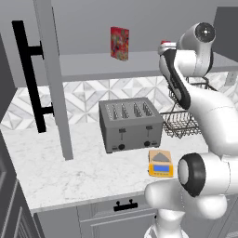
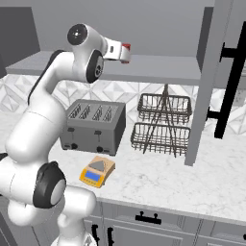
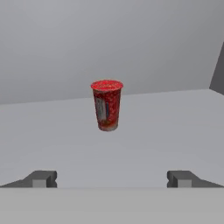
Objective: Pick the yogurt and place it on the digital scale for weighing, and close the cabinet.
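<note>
The yogurt (image 3: 107, 105), a small red cup with dark markings, stands upright on the grey cabinet shelf (image 3: 166, 127), straight ahead of my gripper (image 3: 112, 178) and a short way off. The fingertips (image 3: 41, 178) stand wide apart with nothing between them, so the gripper is open. From the right base view the hand (image 2: 113, 49) reaches over the shelf with the yogurt (image 2: 126, 52) just past it. The yellow-orange digital scale (image 1: 161, 162) (image 2: 97, 172) lies on the counter in front of the toaster. The cabinet door (image 1: 51, 79) (image 2: 211, 81) hangs open.
A tall red patterned box (image 1: 119, 43) stands further left on the shelf. Below, the marble counter carries a grey toaster (image 1: 130, 123) (image 2: 93, 126) and a two-tier wire rack (image 2: 163, 122). Long black bar handles (image 1: 30, 74) (image 2: 233, 81) jut from the open doors.
</note>
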